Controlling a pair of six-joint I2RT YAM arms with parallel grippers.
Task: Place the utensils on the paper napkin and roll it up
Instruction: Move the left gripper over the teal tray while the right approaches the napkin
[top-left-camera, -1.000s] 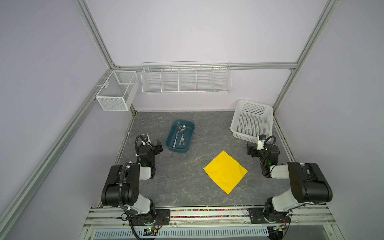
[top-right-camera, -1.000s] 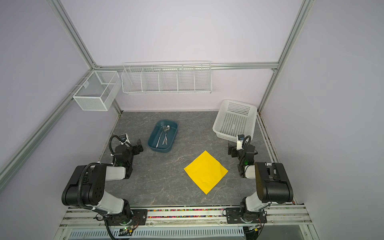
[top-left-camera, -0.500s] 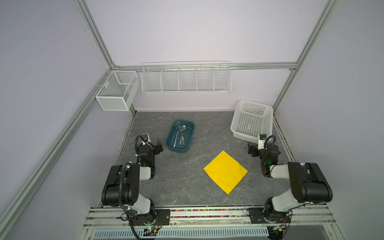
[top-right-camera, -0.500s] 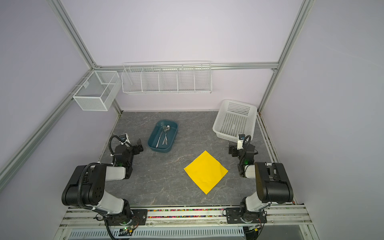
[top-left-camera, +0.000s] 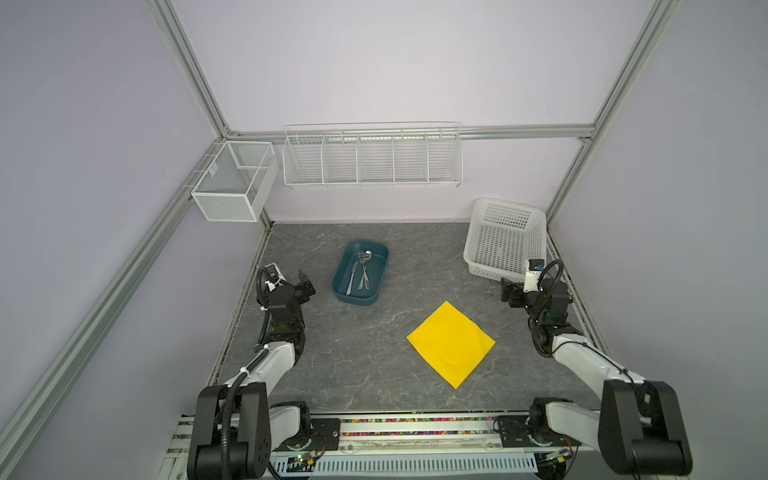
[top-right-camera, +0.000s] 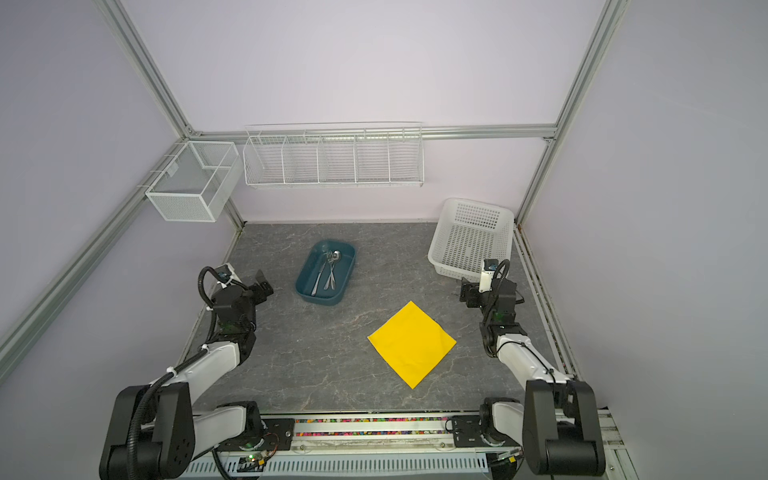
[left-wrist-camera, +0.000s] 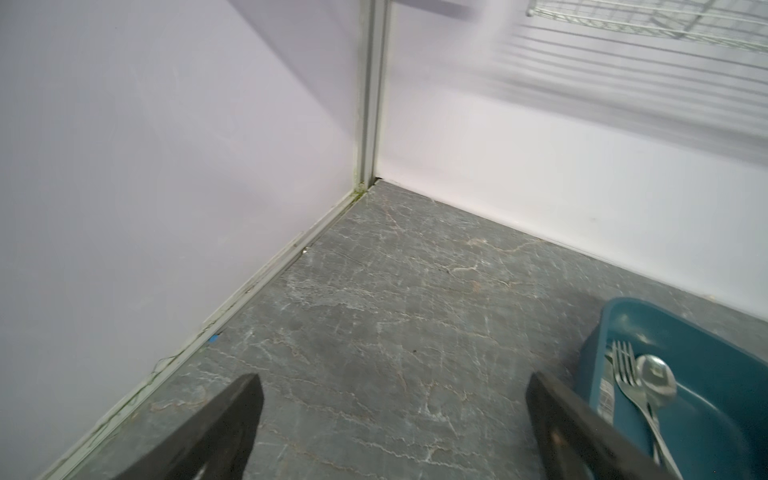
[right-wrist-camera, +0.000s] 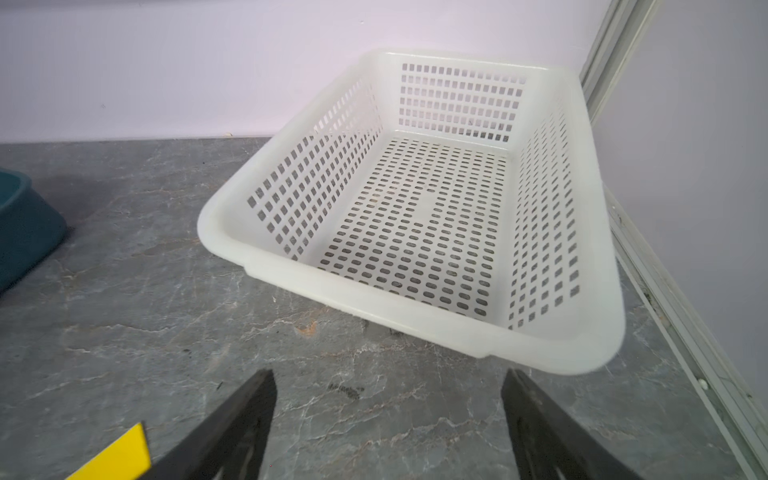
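Observation:
The utensils (top-left-camera: 360, 272) (top-right-camera: 328, 270), a silver fork, knife and spoon, lie together inside a teal tub (top-left-camera: 376, 291) (top-right-camera: 305, 291) at the middle left of the table. The yellow paper napkin (top-left-camera: 451, 344) (top-right-camera: 411, 343) lies flat at centre right, turned like a diamond. My left gripper (top-left-camera: 305, 282) (top-right-camera: 264, 281) (left-wrist-camera: 392, 378) hovers open just left of the tub, empty. The fork and spoon heads (left-wrist-camera: 640, 382) show beside one finger. My right gripper (top-left-camera: 507, 291) (top-right-camera: 466, 293) (right-wrist-camera: 387, 374) is open and empty, in front of a white basket, with a napkin corner (right-wrist-camera: 120, 453) beside it.
A white perforated basket (top-left-camera: 494, 253) (top-right-camera: 457, 253) (right-wrist-camera: 374, 299) stands empty at the back right. A wire rack (top-left-camera: 372, 158) hangs on the back wall and a mesh box (top-left-camera: 232, 187) on the left frame. Walls and frame rails close in both sides.
Both arms have swung their elbows back toward the front edge. Both grippers stay open, and the utensils and napkin lie as before.

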